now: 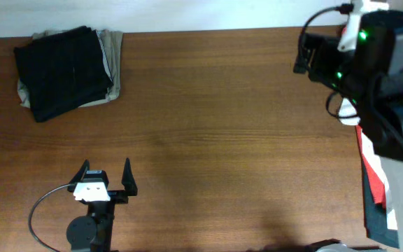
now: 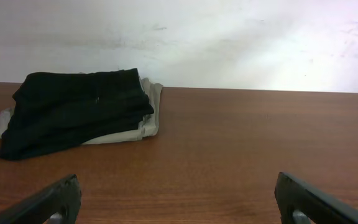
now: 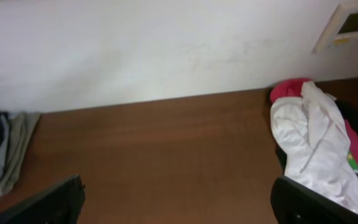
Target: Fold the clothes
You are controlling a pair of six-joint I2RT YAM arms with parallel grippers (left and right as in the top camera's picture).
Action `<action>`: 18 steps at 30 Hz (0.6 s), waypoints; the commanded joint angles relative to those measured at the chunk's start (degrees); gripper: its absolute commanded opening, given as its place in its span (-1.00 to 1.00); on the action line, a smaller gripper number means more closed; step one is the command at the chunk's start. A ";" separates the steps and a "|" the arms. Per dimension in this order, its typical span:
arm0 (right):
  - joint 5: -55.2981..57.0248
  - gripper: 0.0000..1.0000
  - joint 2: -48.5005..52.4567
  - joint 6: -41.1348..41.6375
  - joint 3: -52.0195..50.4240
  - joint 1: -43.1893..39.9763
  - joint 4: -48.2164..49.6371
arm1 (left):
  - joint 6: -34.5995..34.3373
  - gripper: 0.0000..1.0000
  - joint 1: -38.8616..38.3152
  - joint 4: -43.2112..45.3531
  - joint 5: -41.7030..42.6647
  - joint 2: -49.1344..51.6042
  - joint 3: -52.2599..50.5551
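Observation:
A folded black garment [image 1: 61, 70] lies on a khaki-beige garment [image 1: 112, 63] at the table's back left; the left wrist view shows the black one [image 2: 73, 112] on the khaki one [image 2: 149, 121]. A white garment [image 3: 309, 143] and a red garment [image 3: 288, 88] are heaped at the right edge, the red one also visible from overhead [image 1: 375, 183]. My left gripper [image 1: 105, 175] [image 2: 178, 196] is open and empty over bare wood near the front. My right gripper [image 3: 179, 199] is open and empty, apart from the heap; its arm [image 1: 369, 63] is raised at the back right.
The wooden table [image 1: 222, 126] runs to a white wall at the back. A dark cloth [image 1: 380, 224] lies under the heap at the right edge. A wall plate [image 3: 353, 25] sits above the heap. The left arm's cable [image 1: 44, 203] loops near the front edge.

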 commanded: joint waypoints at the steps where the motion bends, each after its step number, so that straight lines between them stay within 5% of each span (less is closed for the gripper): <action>1: -2.51 0.97 -5.51 0.09 -7.98 0.37 0.63 | 0.92 0.98 0.26 -0.09 -0.79 -0.55 -0.39; 12: -2.56 0.97 -50.34 -0.11 -82.51 0.26 46.47 | 0.92 0.98 0.26 -0.09 -0.79 -0.55 -0.39; 18: -3.85 0.97 -69.40 1.40 -103.14 -0.50 58.12 | 0.92 0.98 0.26 -0.09 -0.79 -0.55 -0.39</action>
